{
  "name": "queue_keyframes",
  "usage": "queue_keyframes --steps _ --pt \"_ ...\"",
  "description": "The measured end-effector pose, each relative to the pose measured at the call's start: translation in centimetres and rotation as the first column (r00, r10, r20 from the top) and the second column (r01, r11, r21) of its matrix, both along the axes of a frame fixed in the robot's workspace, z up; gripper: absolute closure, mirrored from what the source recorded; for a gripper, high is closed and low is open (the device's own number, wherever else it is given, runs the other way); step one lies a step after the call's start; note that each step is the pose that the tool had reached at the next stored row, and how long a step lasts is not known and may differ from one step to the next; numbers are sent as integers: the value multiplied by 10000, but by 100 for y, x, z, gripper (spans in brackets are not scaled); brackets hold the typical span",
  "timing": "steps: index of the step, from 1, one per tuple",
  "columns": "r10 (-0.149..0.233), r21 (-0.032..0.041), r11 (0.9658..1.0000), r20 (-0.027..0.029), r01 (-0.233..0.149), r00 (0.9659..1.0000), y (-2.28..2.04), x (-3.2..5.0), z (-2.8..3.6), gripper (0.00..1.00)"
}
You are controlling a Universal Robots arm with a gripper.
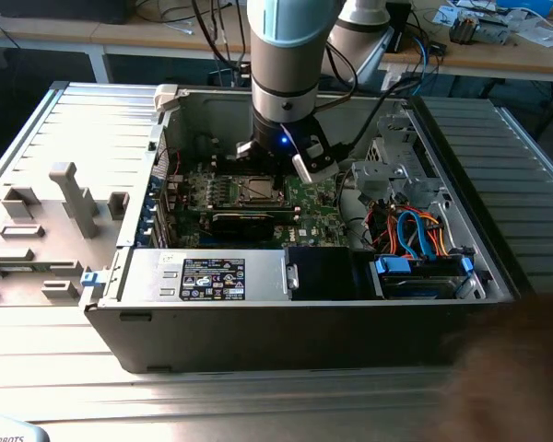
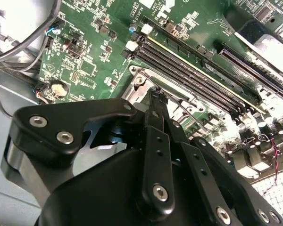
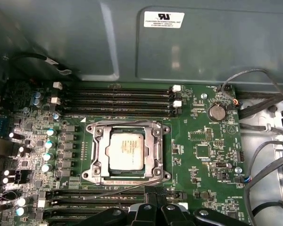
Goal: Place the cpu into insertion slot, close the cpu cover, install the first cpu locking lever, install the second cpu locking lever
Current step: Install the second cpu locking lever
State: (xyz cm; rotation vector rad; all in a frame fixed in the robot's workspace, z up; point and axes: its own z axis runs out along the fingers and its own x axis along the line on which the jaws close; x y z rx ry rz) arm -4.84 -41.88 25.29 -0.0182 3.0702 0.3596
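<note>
Exterior view: arm stood over the open case, gripper [image 1: 275, 177] just above the insertion slot [image 1: 258, 191]. First wrist view: cpu [image 3: 126, 150] sat in the slot, cpu cover [image 3: 127, 151] down, fingertips [image 3: 154, 196] pressed together at 6 o'clock.

You get soft, even room light in the exterior view, with pale sheen on the ribbed grey metal table [image 1: 498, 147] and a small blue glow on the arm's wrist. A dark, blurred shape smears that view's lower right corner. Inside the open dark computer case [image 1: 286, 322] the green motherboard [image 1: 313, 204] sits in shade.

In the first wrist view your light falls evenly on the board; the pale silver-grey square chip [image 3: 126, 150] shows mild glare. In the second wrist view the black gripper linkage [image 2: 155, 188] carries broad soft highlights, and white glare burns out one corner.
</note>
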Motion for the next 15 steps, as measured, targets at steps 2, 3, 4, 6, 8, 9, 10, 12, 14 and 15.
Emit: queue_keyframes --steps 2,3,4,6,8,9,10,12,14,15 --pt "2 2 10000 0 -2 10000 -2 -15 -7 89" --pt "-1 10 10000 1 1 10000 -3 -26 -12 89" --pt "0 10 10000 0 0 10000 -3 -32 -15 89" --pt "0 14 10000 1 0 10000 -3 -58 -29 89" --pt "0 13 10000 1 0 10000 -3 -97 -62 89" --pt "0 13 10000 0 0 10000 -3 -114 -79 89" --pt "0 14 10000 1 0 10000 -3 -131 -97 89" --pt "-1 16 10000 1 1 10000 -3 -179 -149 89" --pt "1 54 10000 -3 -1 10000 -4 -180 -164 89" --pt "0 60 10000 -174 1 9998 -3 -180 -173 89"
